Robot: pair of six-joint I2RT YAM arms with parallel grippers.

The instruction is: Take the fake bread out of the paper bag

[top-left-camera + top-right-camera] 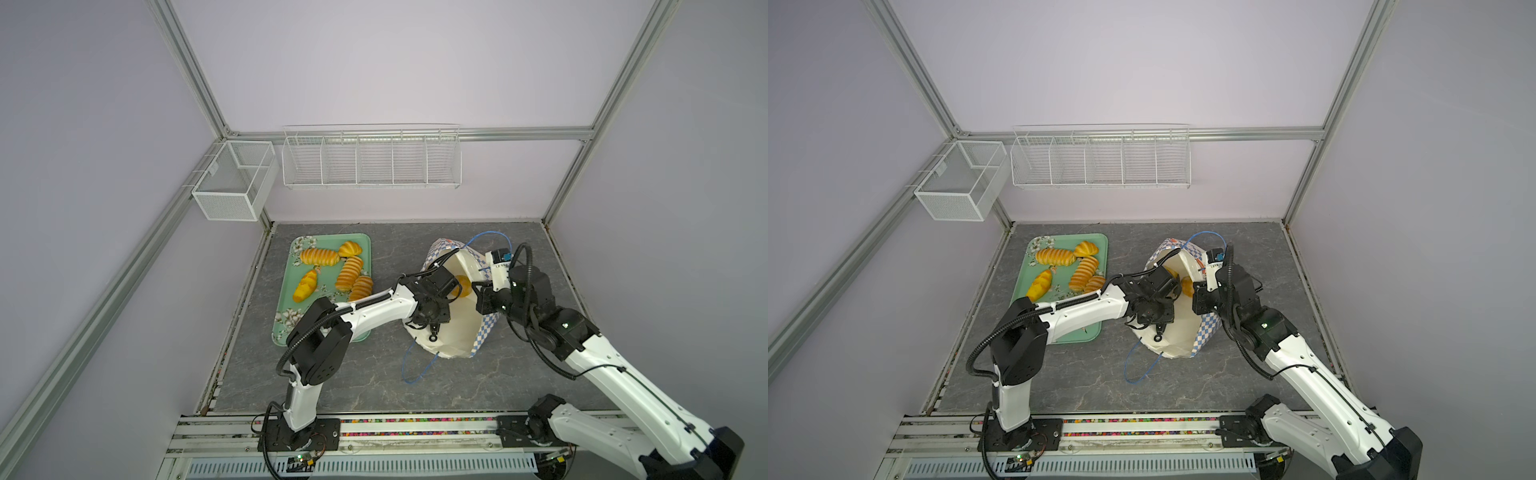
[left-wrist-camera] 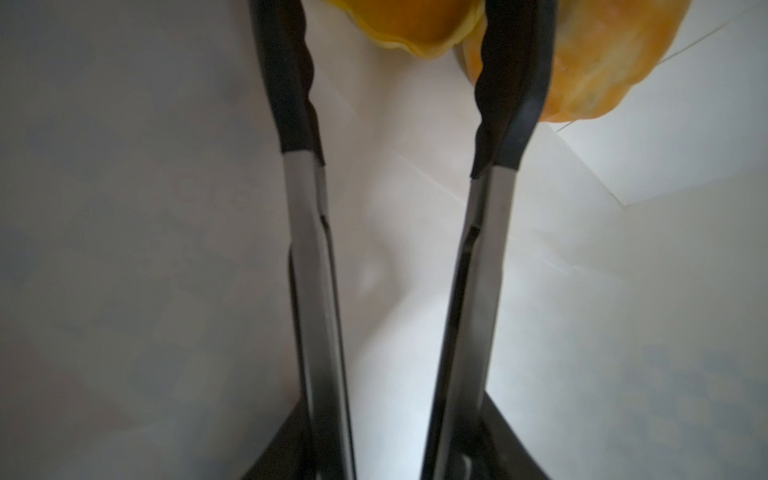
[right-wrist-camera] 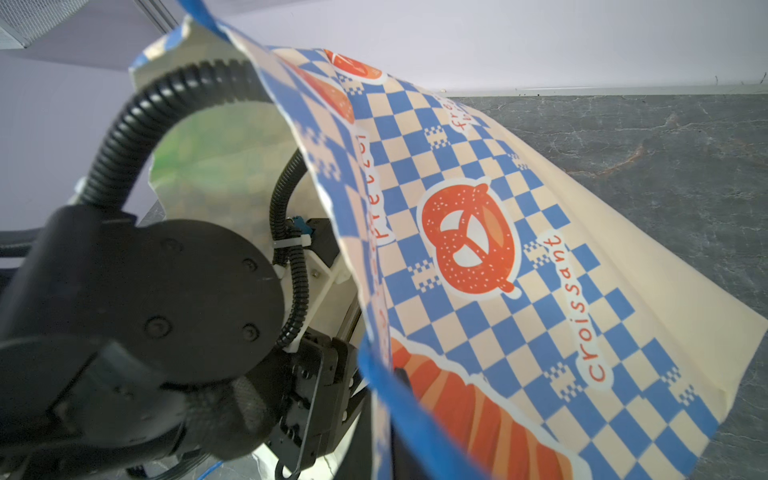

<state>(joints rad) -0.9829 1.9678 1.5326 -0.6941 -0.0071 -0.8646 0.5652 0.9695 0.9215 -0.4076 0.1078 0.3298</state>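
The paper bag point(image 1: 484, 337) point(image 1: 1208, 328) lies tipped on the grey table with its cream mouth towards me. My right gripper point(image 1: 482, 291) point(image 3: 380, 436) is shut on its right rim, holding the mouth up. Deep inside lies fake bread point(image 1: 464, 286) point(image 1: 1187, 286), golden orange. My left gripper point(image 1: 455, 286) point(image 2: 395, 62) reaches in with long tong fingers point(image 2: 291, 75) standing apart. One bread's end point(image 2: 415, 25) sits between them and a second point(image 2: 615, 62) lies beside. The tips run off the frame, so any squeeze is hidden. Several more breads point(image 1: 319, 256) lie on the tray.
A green flowered tray point(image 1: 324, 237) sits left of the bag, partly under my left arm. One blue cord handle point(image 1: 415, 365) trails on the table in front of the bag. A wire rack point(image 1: 370, 158) hangs on the back wall and a mesh basket point(image 1: 232, 183) on the left wall.
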